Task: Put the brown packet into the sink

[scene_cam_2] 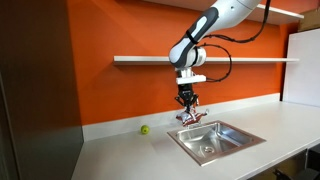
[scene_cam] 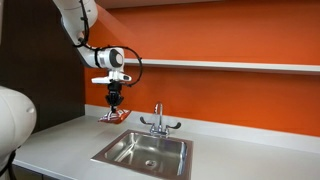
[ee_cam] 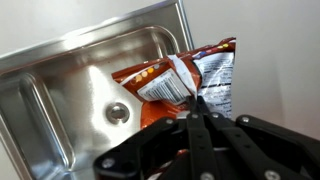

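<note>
Pincer (ee_cam: 194, 104) is clamped shut on the packet (ee_cam: 185, 80), pinching a thin fold of foil near its middle, with the two fingers meeting almost tip to tip.

The packet hangs below me, well above the surface (scene_cam: 60, 135) at the sink's (scene_cam: 108, 154) back corner on the side away from the faucet (scene_cam: 157, 122). In the wrist view it straddles the rim, part over the basin and part over the surface. Its lowest corner doesn't touch anything.

Handling, my read:
- Very light, load is no concern.
- Thin crinkly foil, no stiffness. It droops and twists from the pinch point, so its pose under me is loose.
- The film is slick. The pinch looks shallow and could creep out in a fast move.
- A better hold would be deeper in, over the crimped seam, where there's more film to bite.
- Not fragile, though the contents may crush if squeezed mid-body.

The drain (ee_cam: 118, 112) sits well inside the basin, so there's plenty of room to land. The small ball (scene_cam_2: 144, 129) is well apart on the surface and not in the way.
</note>
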Controlling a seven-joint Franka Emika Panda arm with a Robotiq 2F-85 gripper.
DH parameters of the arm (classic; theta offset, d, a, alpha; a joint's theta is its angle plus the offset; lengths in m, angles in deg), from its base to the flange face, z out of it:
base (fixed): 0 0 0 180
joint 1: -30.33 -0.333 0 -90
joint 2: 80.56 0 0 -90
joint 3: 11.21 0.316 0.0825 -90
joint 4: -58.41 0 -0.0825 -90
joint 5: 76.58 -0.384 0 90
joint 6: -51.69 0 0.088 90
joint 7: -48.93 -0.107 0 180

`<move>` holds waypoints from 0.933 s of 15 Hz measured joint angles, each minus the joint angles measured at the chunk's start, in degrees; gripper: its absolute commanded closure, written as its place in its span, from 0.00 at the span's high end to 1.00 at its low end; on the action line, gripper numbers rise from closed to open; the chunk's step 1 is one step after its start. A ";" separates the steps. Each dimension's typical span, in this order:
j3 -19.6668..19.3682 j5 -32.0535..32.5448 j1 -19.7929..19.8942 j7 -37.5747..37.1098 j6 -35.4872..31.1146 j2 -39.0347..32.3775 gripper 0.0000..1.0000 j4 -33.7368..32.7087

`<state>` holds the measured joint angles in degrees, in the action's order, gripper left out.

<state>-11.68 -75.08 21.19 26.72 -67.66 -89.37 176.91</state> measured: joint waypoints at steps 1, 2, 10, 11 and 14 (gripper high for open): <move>-0.28 0.00 0.61 -0.11 -0.20 0.71 0.00 0.87; -0.53 0.00 1.29 -0.16 -0.42 1.38 0.00 1.70; -2.30 -0.05 5.59 -0.25 -3.75 3.31 0.00 6.21; -2.53 -0.06 5.95 -0.25 -4.32 3.30 0.00 6.65; -3.05 -0.09 6.92 -0.25 -6.19 2.97 0.00 7.84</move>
<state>-14.74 -75.17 28.11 26.47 -73.85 -86.40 184.76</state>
